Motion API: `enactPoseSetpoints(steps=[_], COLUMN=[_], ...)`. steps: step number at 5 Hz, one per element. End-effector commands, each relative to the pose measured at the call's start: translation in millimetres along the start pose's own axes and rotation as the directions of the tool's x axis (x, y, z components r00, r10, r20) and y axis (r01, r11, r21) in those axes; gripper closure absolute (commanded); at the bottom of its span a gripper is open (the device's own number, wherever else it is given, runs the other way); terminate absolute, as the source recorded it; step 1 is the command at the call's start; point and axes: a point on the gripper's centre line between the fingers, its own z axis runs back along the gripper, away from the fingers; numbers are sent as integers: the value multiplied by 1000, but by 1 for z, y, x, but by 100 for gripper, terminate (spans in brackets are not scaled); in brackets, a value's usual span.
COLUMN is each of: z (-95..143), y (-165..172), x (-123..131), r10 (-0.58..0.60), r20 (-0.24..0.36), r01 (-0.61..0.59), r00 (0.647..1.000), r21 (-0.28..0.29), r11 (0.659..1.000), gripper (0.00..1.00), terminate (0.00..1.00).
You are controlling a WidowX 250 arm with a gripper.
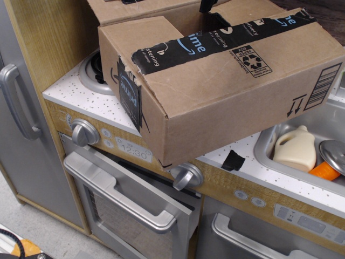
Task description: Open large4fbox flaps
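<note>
So the large4fbox [215, 75] is parked on the toy kitchen counter [75, 91], sitting crooked across the stovetop with one corner hanging out past the front edge above the oven door [129, 210]. It's plain corrugated cardboard, so I'd guess it's light and fairly stiff, but the flaps [156, 48] will bend along their creases and the surface is kind of slick where the black Prime tape [215, 40] runs across. The tape looks split near the middle seam and a torn strip hangs down the near corner, so my guess is the best spot to grab is the free edge of a top flap right at that seam gap, lifting up and outward. Push too hard and the whole box probably slides, since nothing pins it down. Counting stuff: one taped box, an open flap of the same box [140, 8] behind it, two silver knobs [84, 132] on the front, two oven-style doors, one sink [269, 141] with one cream jug [295, 148], one orange thing and one silver lid in it. I can see two flaps clearly; the rest is cut off. The gripper is barely visible at the top edge, so no idea what its fingers are doing.
</note>
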Motion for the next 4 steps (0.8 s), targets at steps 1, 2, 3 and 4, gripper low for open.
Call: enactPoseSetpoints(steps=[1, 2, 3, 4], z=[0, -10, -16, -21], y=[0, -3, 2, -1], x=[0, 8, 17, 14], r10=[0, 26, 68, 121], r20=[0, 42, 2, -44], r01=[0, -25, -66, -129], r00=[1000, 999, 998, 992], r21=[0, -19, -164, -299], r11=[1000, 1000, 984, 946], gripper=[0, 0, 0, 0], terminate=[0, 0, 0, 0])
